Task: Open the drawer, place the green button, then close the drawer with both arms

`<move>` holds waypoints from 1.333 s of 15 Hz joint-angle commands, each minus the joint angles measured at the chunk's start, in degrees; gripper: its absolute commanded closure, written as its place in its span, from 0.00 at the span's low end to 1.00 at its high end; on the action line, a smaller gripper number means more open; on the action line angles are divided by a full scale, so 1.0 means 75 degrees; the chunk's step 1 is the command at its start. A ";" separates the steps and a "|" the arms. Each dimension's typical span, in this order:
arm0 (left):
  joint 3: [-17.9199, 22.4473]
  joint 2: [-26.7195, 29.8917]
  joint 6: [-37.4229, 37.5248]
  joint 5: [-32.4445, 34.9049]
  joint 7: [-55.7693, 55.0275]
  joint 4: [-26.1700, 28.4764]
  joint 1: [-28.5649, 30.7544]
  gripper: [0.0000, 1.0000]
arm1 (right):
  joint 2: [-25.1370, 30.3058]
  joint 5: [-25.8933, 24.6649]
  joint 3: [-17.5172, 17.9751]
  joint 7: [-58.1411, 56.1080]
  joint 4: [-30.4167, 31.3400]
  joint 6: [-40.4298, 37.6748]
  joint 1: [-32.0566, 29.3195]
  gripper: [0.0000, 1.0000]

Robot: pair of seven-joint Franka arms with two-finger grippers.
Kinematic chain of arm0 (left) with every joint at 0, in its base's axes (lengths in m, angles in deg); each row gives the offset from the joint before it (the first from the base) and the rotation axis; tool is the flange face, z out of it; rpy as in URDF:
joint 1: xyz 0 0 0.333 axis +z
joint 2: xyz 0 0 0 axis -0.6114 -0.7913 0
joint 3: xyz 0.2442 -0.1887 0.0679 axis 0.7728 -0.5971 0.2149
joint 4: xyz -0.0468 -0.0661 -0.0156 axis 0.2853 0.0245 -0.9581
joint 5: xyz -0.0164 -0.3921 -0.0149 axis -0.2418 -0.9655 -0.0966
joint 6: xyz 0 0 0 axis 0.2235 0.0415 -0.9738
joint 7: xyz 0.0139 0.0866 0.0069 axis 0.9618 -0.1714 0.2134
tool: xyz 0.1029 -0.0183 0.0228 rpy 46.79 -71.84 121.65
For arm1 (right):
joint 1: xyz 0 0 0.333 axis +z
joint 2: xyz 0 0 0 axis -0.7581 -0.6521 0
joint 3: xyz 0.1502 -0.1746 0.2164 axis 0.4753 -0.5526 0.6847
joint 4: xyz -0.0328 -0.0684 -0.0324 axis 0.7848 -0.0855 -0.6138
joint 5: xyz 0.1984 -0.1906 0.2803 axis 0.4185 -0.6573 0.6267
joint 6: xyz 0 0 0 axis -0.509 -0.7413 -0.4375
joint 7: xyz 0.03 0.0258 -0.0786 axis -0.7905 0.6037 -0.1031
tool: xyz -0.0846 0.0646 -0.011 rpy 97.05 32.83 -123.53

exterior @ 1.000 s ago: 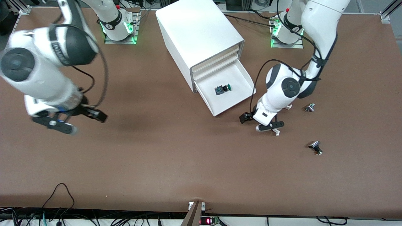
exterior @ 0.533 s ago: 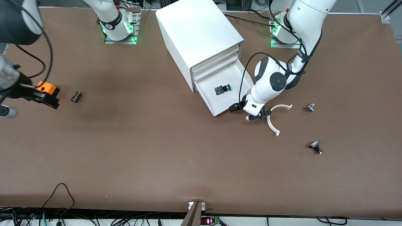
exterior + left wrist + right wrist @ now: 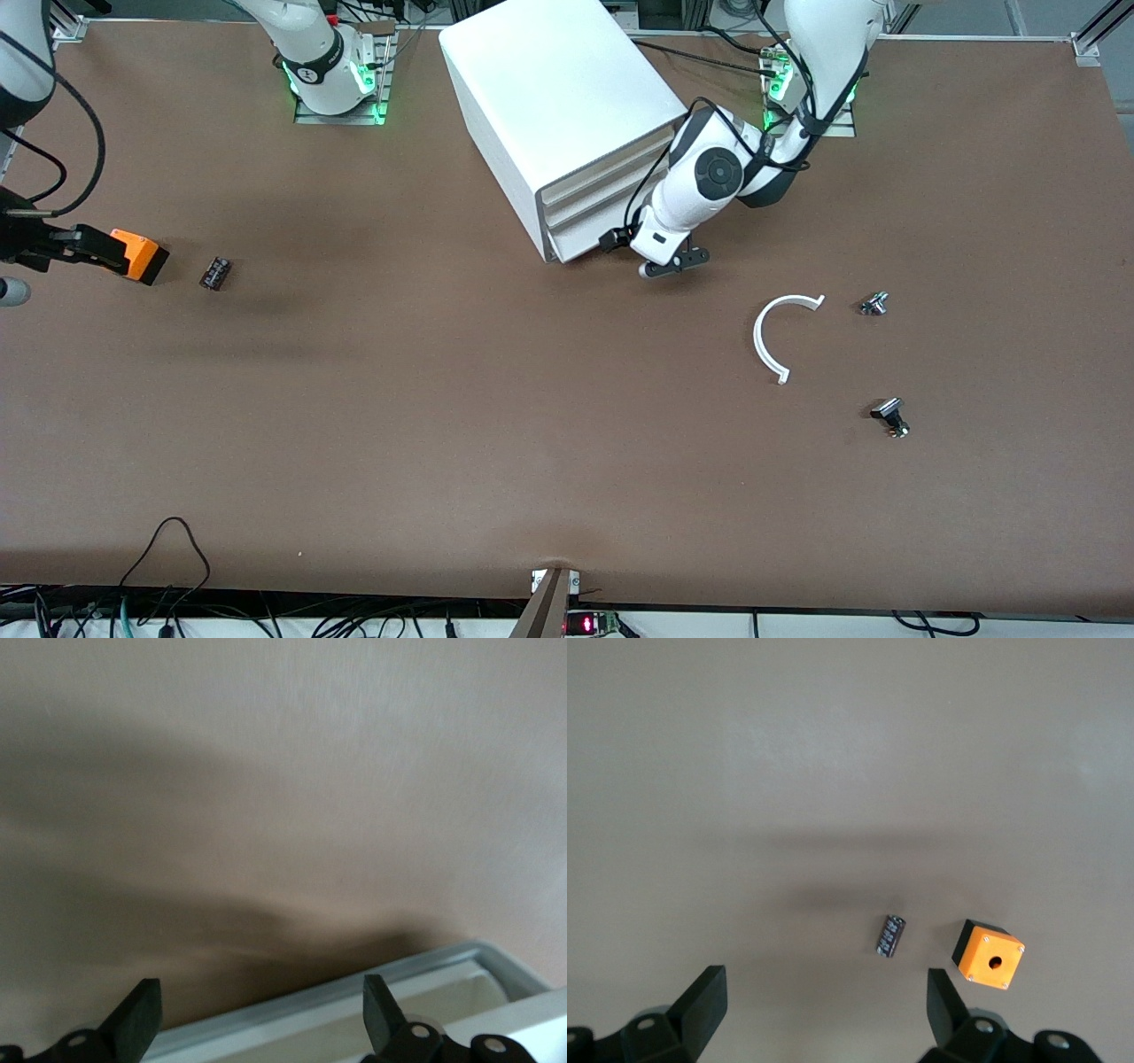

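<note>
1. Drawer (image 3: 592,237): bottom one in the white cabinet (image 3: 558,80), still open a little, standing out from the three above.
2. Button: nowhere in sight on the tabletop (image 3: 532,425); probably inside the drawer, though hidden.
3. Drawer front set slantwise, its end toward the right arm lying nearer the front camera.
4. Left claw (image 3: 673,263): fingers apart, empty, low and right in front of the drawer, by its end toward the left arm; touching or just clear cannot be told. Clearly the nearer arm.
5. Any last nudge would go straight into that front.
6. Right claw (image 3: 824,1014): fingers apart, empty, waiting over the right arm's end of the tabletop, above an orange box (image 3: 990,957) and a small black block (image 3: 891,934), well apart from the cabinet.
</note>
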 commanded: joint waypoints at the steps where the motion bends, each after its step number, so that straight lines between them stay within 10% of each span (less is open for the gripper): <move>1: -0.0197 0.0195 0.0076 -0.0163 -0.0076 0.0313 -0.0160 0.00 | 0.1339 0.0108 -0.0002 -0.0045 0.1741 0.0673 -0.0011 0.00; 13: 0.0656 0.0884 -0.0534 -0.0011 0.1930 -0.0495 0.1794 0.00 | 0.1305 0.0331 -0.0049 0.0272 0.1637 0.0286 -0.0011 0.00; 17: 0.0937 0.1856 0.1335 0.0024 0.4936 -0.0798 0.2862 0.00 | 0.1141 0.0343 -0.0060 0.0260 0.1286 0.0275 -0.0011 0.00; 20: 0.1582 0.2151 0.3900 0.1166 0.5875 -0.2352 0.2968 0.00 | 0.1106 0.0343 -0.0049 0.0225 0.1215 0.0275 -0.0011 0.00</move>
